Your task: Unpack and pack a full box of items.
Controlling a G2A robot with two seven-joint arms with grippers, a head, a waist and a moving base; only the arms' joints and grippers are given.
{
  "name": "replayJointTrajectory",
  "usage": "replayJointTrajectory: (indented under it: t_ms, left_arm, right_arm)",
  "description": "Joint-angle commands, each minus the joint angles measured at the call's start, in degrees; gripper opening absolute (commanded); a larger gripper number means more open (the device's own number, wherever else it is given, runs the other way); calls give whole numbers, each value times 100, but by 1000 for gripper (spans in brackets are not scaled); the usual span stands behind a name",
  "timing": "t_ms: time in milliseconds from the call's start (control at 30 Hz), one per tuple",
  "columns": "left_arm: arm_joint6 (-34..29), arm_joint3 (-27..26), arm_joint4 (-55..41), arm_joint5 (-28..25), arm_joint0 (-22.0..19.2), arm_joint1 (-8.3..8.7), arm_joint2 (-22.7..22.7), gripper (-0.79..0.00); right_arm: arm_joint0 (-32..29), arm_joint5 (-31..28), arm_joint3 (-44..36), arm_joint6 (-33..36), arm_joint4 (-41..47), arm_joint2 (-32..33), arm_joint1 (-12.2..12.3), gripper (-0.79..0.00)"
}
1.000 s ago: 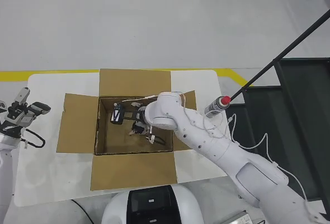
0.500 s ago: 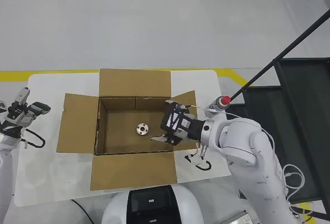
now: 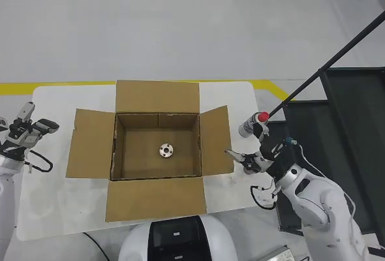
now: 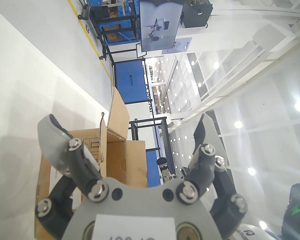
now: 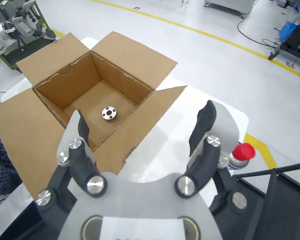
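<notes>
The right gripper (image 3: pixel 237 160) (image 5: pixel 142 112) hangs released, jaws spread wide and nothing between them, above the table (image 3: pixel 49 189) (image 5: pixel 170 146) just outside the box (image 3: pixel 156 98) (image 5: pixel 130 76). The box's nearest flap lies folded out directly ahead of its fingertips (image 5: pixel 76 119); beyond that flap is the open cavity. A disc (image 3: pixel 166 151) (image 5: pixel 109 114), metal and round with a centre hole and smaller holes round it, lies flat on the box floor near the middle, ahead of this gripper and lower than it, well apart from the fingers. A can (image 3: pixel 250 124) (image 5: pixel 243 152) with a red cap stands upright on the table close beside the gripper, on the side away from the box; in the right wrist view the cap peeps out from behind one finger, and whether they touch cannot be told. All four flaps of the box are folded outward. The left gripper (image 3: pixel 39 116) (image 4: pixel 125 123) is also released, jaws wide and holding nothing, held off the table's edge on the far side of the box from the right gripper. The box (image 4: pixel 117 116) stands ahead of it, well apart, a raised flap edge showing between its fingers in the left wrist view.
</notes>
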Motion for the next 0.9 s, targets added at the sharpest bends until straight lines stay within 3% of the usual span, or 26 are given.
replayJointTrajectory:
  t_ms: [0,133,400,533,867]
  left_arm:
    - [0,0,0,0,0,0,0,0]
    - [0,0,0,0,0,0,0,0]
    - [0,0,0,0,0,0,0,0]
    - [0,0,0,0,0,0,0,0]
    - [0,0,0,0,0,0,0,0]
  right_arm:
    - [-206,56,66,-339,-121,56,-3,0]
    - [-601,207,158,-581,-364,126,-5,0]
    - [-754,888,505,-202,-316,168,-16,0]
    - [-585,1257,785,252,-162,106,-22,0]
    - [313,1298,1704,1761,190,-144,33,0]
